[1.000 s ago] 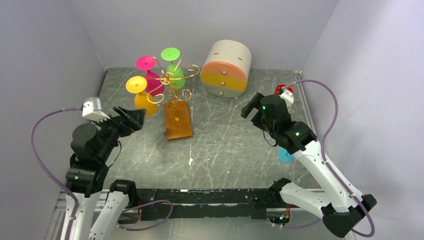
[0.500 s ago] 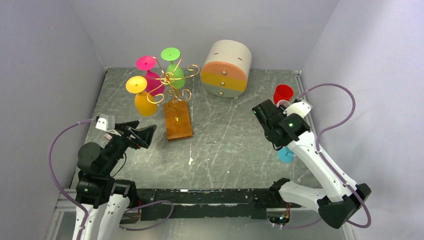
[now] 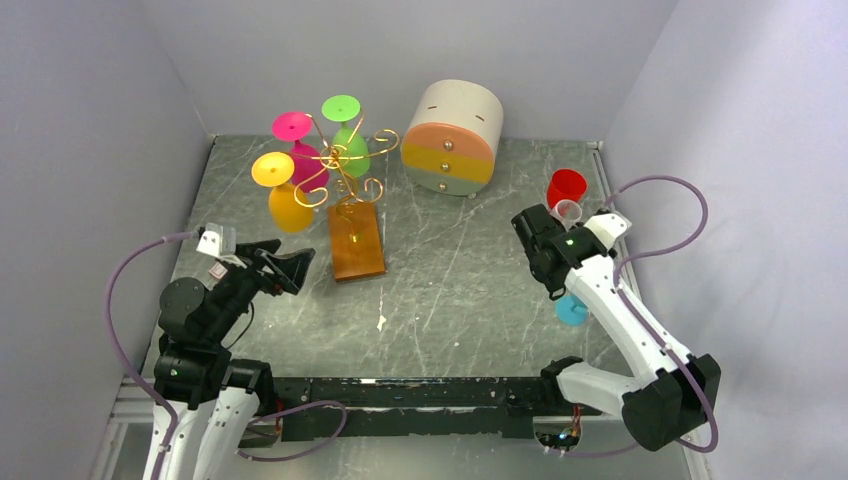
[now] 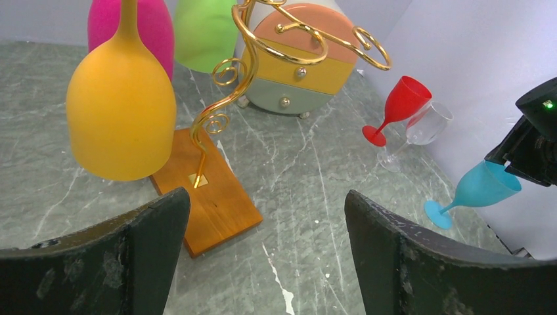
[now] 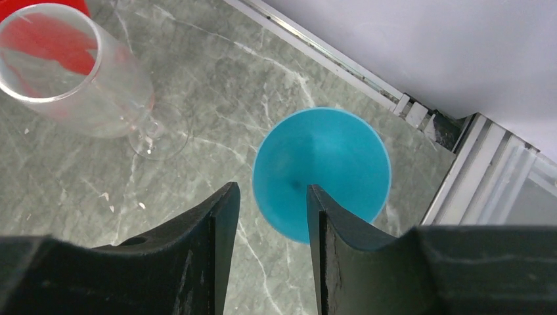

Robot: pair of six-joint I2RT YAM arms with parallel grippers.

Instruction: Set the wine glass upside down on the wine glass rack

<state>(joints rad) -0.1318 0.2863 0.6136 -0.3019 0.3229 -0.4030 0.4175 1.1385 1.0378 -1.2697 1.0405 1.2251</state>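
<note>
Wine glass (image 4: 483, 187) stands near clear glass (image 4: 427, 125), red glass (image 4: 407, 98).

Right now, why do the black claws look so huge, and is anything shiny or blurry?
Left wrist view: the left end effector sits close to the lens, so it looms big; the gold wire of the wine glass rack glints. Right wrist view: red shows smeared through the clear glass. Top external view: even light, soft shadows, nothing badly blurred.
</note>
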